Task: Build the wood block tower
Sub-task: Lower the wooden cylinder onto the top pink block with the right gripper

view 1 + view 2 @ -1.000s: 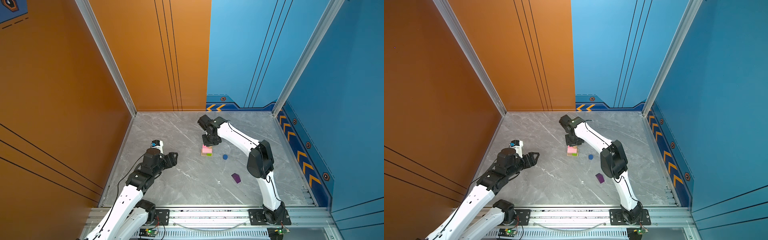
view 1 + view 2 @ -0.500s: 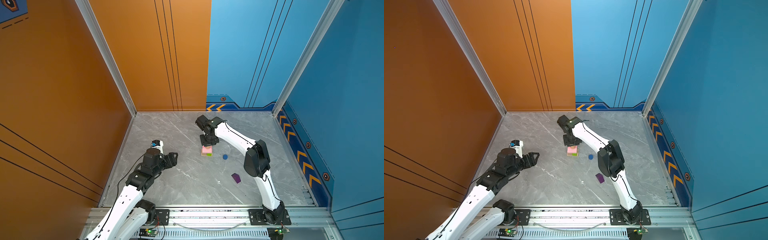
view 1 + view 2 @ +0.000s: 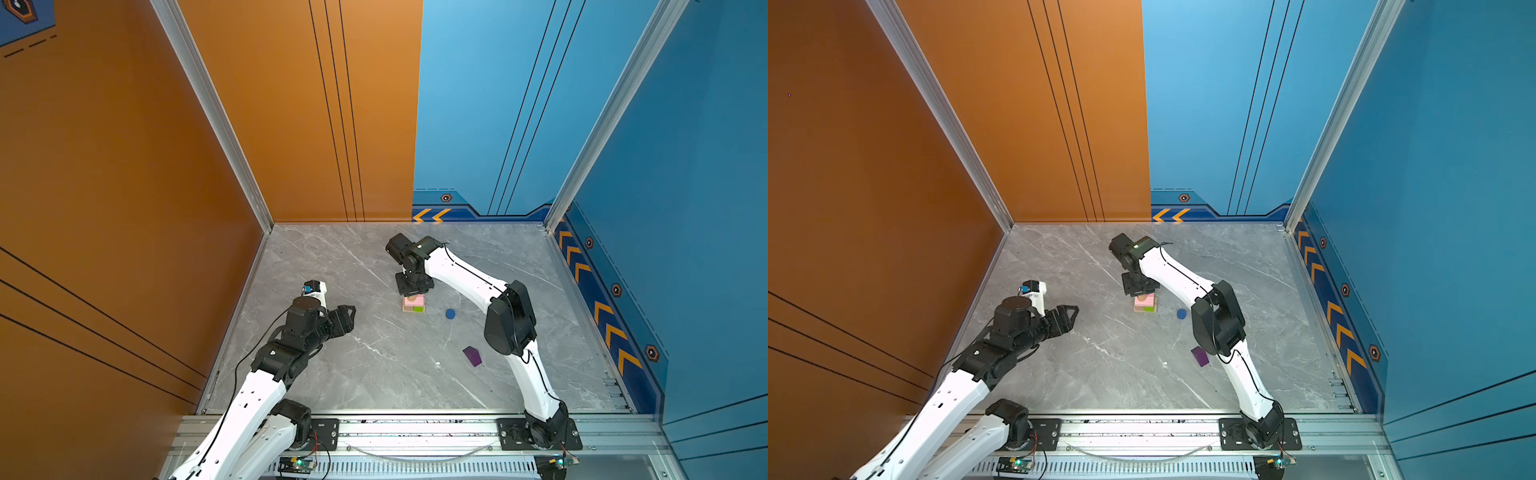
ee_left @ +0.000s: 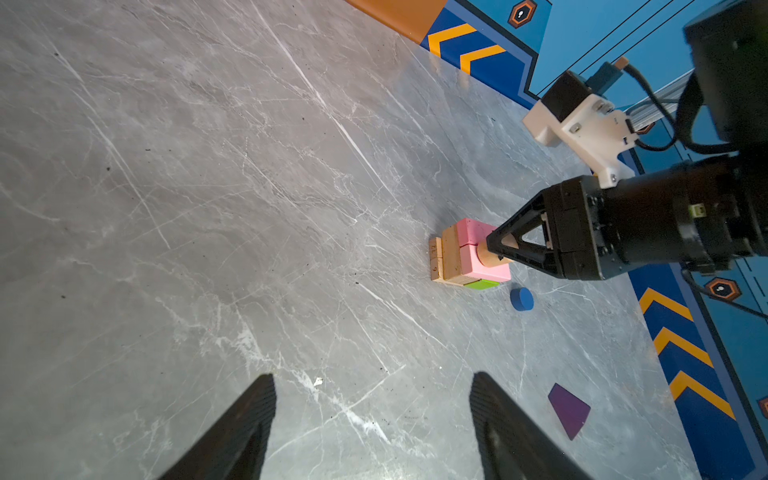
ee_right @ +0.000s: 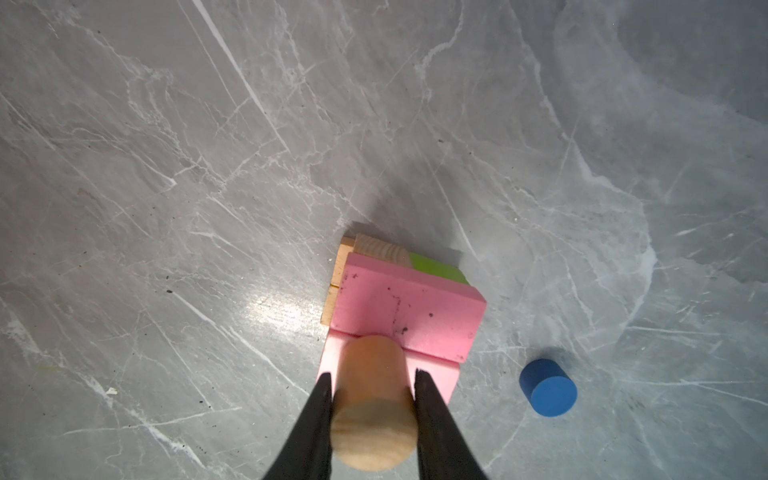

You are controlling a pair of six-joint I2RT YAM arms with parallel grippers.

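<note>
The wood block tower (image 3: 413, 306) (image 3: 1145, 306) stands mid-floor: tan bars and a lime-green bar below, two pink slabs (image 5: 409, 305) side by side on top. My right gripper (image 5: 372, 374) (image 3: 413, 286) points down over it, shut on a tan short cylinder (image 5: 374, 399) (image 4: 488, 255) whose lower end sits at the nearer pink slab. A blue cylinder (image 3: 450, 313) (image 5: 548, 386) stands just right of the tower. The purple peaked block (image 3: 473, 356) (image 4: 569, 409) lies nearer the front. My left gripper (image 4: 372, 376) (image 3: 349, 311) hovers open and empty, left of the tower.
Orange wall panels close off the left and blue ones (image 3: 685, 208) the right; the back is half orange, half blue. An aluminium rail (image 3: 415, 432) with both arm bases runs along the front edge. Bare grey marble floor (image 3: 374, 374) lies between my left gripper and the tower.
The right arm's wrist and elbow shifted slightly left while the gripper kept hold of the tan cylinder over the tower. The left arm has not moved.
</note>
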